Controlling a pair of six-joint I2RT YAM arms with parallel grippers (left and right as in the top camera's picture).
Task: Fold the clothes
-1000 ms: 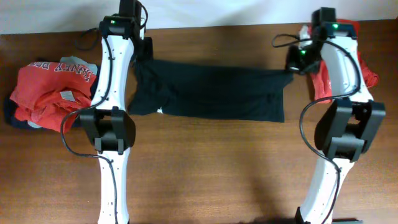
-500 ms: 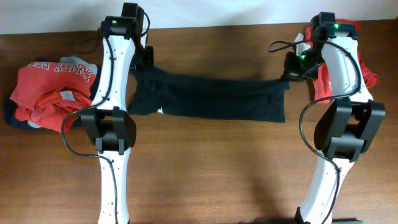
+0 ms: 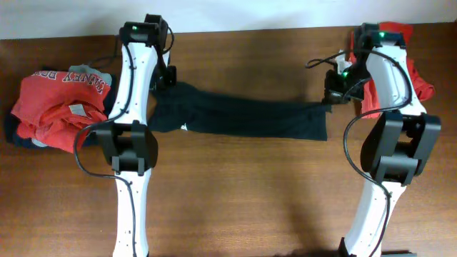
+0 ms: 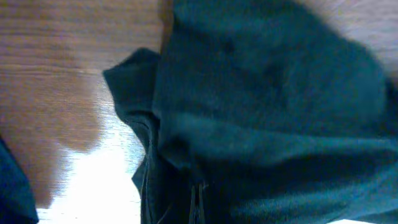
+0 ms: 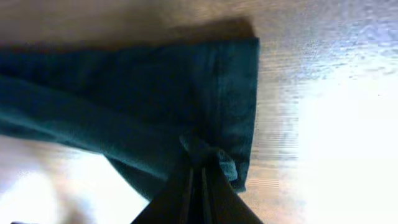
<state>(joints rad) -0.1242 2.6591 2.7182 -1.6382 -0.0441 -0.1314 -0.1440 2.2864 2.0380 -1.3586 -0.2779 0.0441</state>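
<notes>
Clothes (image 3: 53,107) in red, grey and navy sit heaped at the left end of the table (image 3: 235,200), likely set aside so the middle is free for work. Just right of them the left gripper (image 3: 170,77) is closed on one end of the black T-shirt (image 3: 243,118), whose cloth bunches up toward it. This shirt spans the table's middle as a narrow band, drawn out between both arms, probably to bring one long edge over the other. The right gripper (image 5: 200,177) pinches a pucker of hem between closed fingers. A red shirt (image 3: 423,82) lies beneath that arm.
</notes>
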